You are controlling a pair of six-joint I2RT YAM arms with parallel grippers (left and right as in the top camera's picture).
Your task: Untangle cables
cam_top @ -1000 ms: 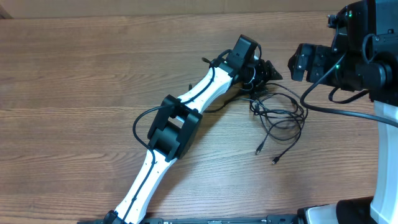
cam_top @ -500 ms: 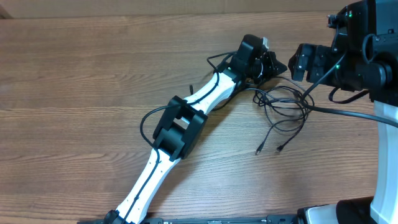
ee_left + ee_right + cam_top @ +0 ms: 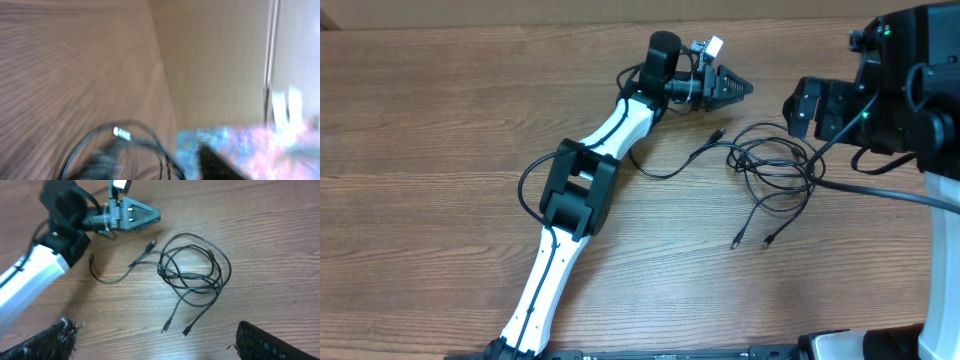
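Pincer on my right arm (image 3: 155, 331) hangs wide open above the wooden surface (image 3: 280, 250). Its fingers frame the bottom of the wrist view with nothing between them, which I take as readiness to drop onto the cables (image 3: 200, 280). Nearest those fingers lie two loose plug ends (image 3: 164, 329), then the knot of overlapping loops. Beyond it one strand (image 3: 107, 281) trails off to the left, and a silver-tipped plug (image 3: 151, 244) lies free, which probably makes that side the easiest to tease apart. Farthest out, just past that plug, the left pincer (image 3: 155, 215) looks about half open with no cord in it. Its own camera is too blurred to confirm.
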